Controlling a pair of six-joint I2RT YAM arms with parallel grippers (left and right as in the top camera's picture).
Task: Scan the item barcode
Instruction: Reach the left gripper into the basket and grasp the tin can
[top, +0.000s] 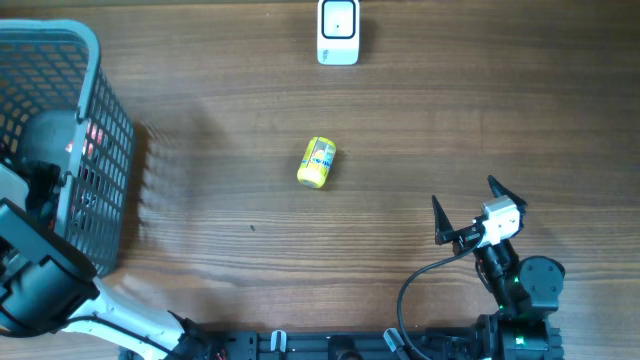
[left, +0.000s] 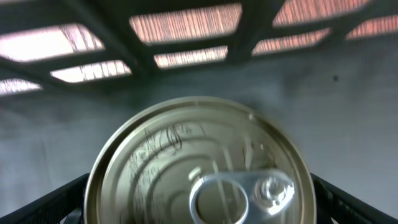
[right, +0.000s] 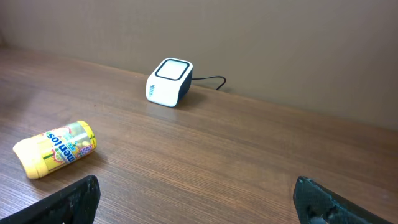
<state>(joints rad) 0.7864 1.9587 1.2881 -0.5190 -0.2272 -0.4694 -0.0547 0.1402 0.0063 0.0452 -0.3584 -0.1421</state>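
Grey plastic basket (top: 112, 140) occupies the upper left of the overhead frame, and the left arm reaches down into it. The left wrist view, blurred, shows a metal can (left: 199, 168) standing upright on the basket floor, ring-pull lid facing the camera. The left gripper (left: 202, 194) hangs directly above it with its jaws spread wide, one dark finger at each lower corner of the frame. Contact with the can cannot be confirmed; no grip is made.

A yellow sweets bottle (top: 317, 163) lies on its side at the centre of the wooden table (top: 200, 210), apart from everything else. The white scanner (top: 338, 32) sits at the top centre, its cable trailing off behind.

The right gripper (top: 462, 189) waits at the lower right, released and empty, angled toward bottle and scanner.

Assessment: the can appears to be the item being fetched; its barcode is not visible. Scanning is not yet done.
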